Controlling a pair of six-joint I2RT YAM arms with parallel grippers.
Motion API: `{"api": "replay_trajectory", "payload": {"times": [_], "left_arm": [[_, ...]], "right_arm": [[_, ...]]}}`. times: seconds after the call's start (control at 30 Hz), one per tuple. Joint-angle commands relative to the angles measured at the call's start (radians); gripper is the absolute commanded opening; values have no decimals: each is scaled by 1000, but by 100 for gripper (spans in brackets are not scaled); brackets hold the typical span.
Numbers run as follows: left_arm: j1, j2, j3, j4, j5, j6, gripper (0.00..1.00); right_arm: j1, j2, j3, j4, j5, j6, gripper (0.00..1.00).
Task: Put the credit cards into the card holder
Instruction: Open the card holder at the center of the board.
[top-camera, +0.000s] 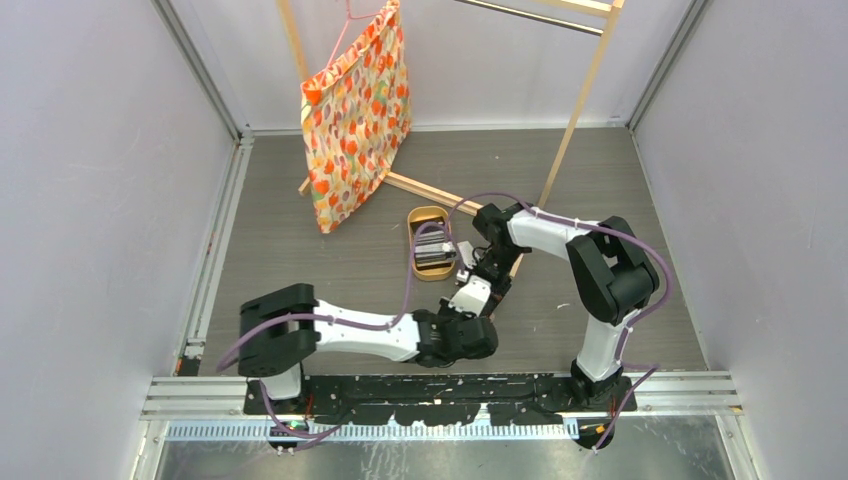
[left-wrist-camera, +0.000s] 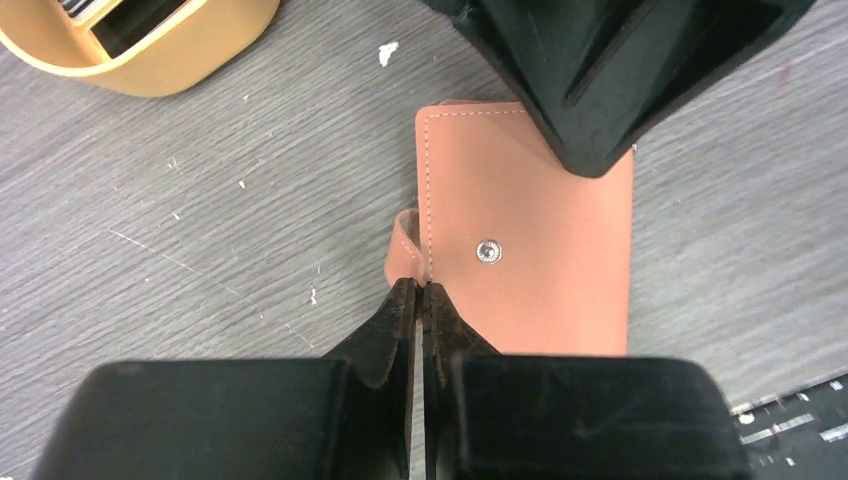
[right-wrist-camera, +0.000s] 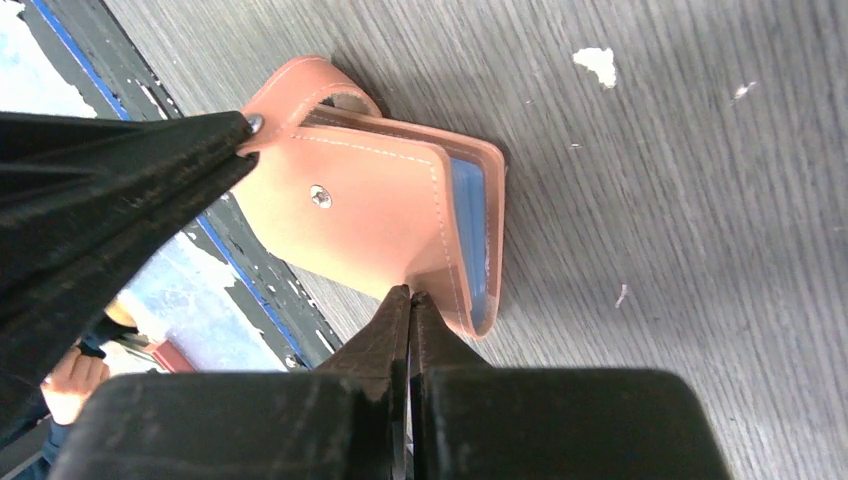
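From above, the left arm (top-camera: 350, 335) and the right arm (top-camera: 590, 260) reach to one spot on the grey worktop (top-camera: 300, 250), near its front edge. Their black ends crowd together there and hide the card holder. Just behind that spot sits an oval wooden tray (top-camera: 425, 212) with the credit cards (top-camera: 435, 252) stacked inside it. Farther back, a patterned fabric bag (top-camera: 355, 120) hangs from a wooden rack (top-camera: 575, 110). In the left wrist view, the salmon card holder (left-wrist-camera: 540, 260) lies flat on the worktop with its snap stud (left-wrist-camera: 488, 251) facing up. The left pincer (left-wrist-camera: 421, 305) is closed on the stitched edge where the tab (left-wrist-camera: 403, 255) curls out. The right pincer (left-wrist-camera: 592, 165) comes down on the opposite end of the cover. A corner of the tray shows at the upper left, apart from the holder. In the right wrist view, the right pincer's fingers are pinched together on the rim of the upper flap. That flap stands slightly off the lower one, so a strip of light-blue lining (right-wrist-camera: 465, 225) shows between them. The left pincer's tip clamps the tab at the far corner.
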Motion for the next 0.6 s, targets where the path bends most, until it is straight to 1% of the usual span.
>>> {"api": "replay_trajectory", "payload": {"times": [0.0,0.2,0.33,0.4,0.47,0.53,0.57], "left_arm": [[9,-149,-105,151,50,-7,0],[54,-327,-295,330,149,-83,0],[84,-424,-416,481,200,-135,0],[103,-467,-481,588,252,-154,0],[124,-488,-536,704,298,-162,0],[138,-493,-576,802,332,-172,0],[142,-495,-583,833,339,-175,0]], "right_arm": [[6,-49,39,-43,-44,-69,4],[5,-132,52,-130,-125,-206,11],[3,-235,34,-135,-130,-257,12],[2,-309,6,-116,-162,-269,16],[2,-348,-22,-95,-204,-274,23],[3,-344,-36,-85,-237,-270,30],[3,-332,-30,-90,-249,-266,31]]}}
